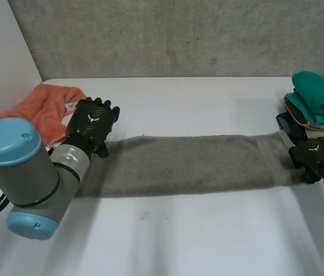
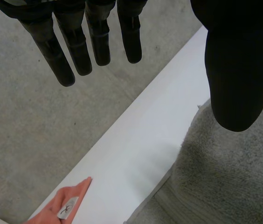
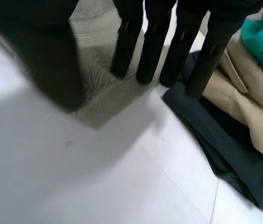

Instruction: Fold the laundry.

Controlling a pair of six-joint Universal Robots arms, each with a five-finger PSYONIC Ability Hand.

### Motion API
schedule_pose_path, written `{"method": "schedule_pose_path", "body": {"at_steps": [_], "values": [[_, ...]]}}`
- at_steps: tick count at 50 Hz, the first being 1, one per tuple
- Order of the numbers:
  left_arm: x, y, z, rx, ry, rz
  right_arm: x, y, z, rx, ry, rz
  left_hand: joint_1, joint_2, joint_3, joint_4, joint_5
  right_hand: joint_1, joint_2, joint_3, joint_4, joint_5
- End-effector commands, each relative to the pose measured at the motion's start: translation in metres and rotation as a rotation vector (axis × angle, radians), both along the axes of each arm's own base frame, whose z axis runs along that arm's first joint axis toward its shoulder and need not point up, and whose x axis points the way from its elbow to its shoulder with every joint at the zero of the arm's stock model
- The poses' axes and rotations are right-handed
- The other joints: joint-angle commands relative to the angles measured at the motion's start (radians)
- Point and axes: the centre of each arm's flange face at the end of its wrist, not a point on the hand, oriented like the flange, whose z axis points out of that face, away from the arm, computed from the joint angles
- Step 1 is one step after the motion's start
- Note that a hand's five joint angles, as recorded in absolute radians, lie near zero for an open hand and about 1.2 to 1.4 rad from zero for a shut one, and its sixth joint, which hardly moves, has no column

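— Towel, grey: where?
— Laid out as one long band across the white table, running side to side from one hand to the other. Flat along the middle, slightly rumpled at the right end.
— Left hand?
— At the towel's left end, by the far corner. Fingers straight and spread, reaching out towards the table's far edge. Thumb held well apart from them, over the grey pile. Nothing pinched.
— Right hand?
— At the opposite end. Fingers straight, close side by side, tips pointing down at the towel's end edge, thumb apart on the other side of that corner. Nothing gripped. Touching the pile or just above it: cannot tell.
— Anything else on the table?
— Orange cloth, crumpled, with a white tag, just beyond the left hand at the far left corner, apart from the towel. Beside the right hand, a stack: teal cloth on top, beige cloth beneath, dark cloth lowest, with one edge near the towel's corner. Grey concrete wall behind.
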Motion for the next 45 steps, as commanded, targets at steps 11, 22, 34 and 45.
{"method": "schedule_pose_path", "body": {"at_steps": [11,22,34,45], "values": [[0.004,0.009,0.022,-0.044,0.026,0.000,-0.082,-0.023,0.015,-0.071,0.248,-0.281,-0.025,-0.011,-0.008,0.002,0.007,0.460,0.446,0.457,0.456,0.480],[0.011,0.015,0.035,-0.057,0.035,0.009,0.004,-0.015,0.068,-0.293,0.265,-0.116,-0.048,-0.034,-0.032,-0.022,-0.017,0.460,0.446,0.457,0.456,0.480],[0.033,0.018,0.044,-0.039,0.032,0.066,0.220,0.088,0.063,-0.527,0.011,0.533,-0.060,-0.046,-0.044,-0.033,-0.029,0.460,0.446,0.457,0.456,0.480],[0.034,0.024,0.033,0.011,0.043,0.062,0.275,0.159,-0.020,-0.406,0.055,0.848,-0.060,-0.046,-0.044,-0.033,-0.029,0.460,0.446,0.457,0.456,0.480]]}}
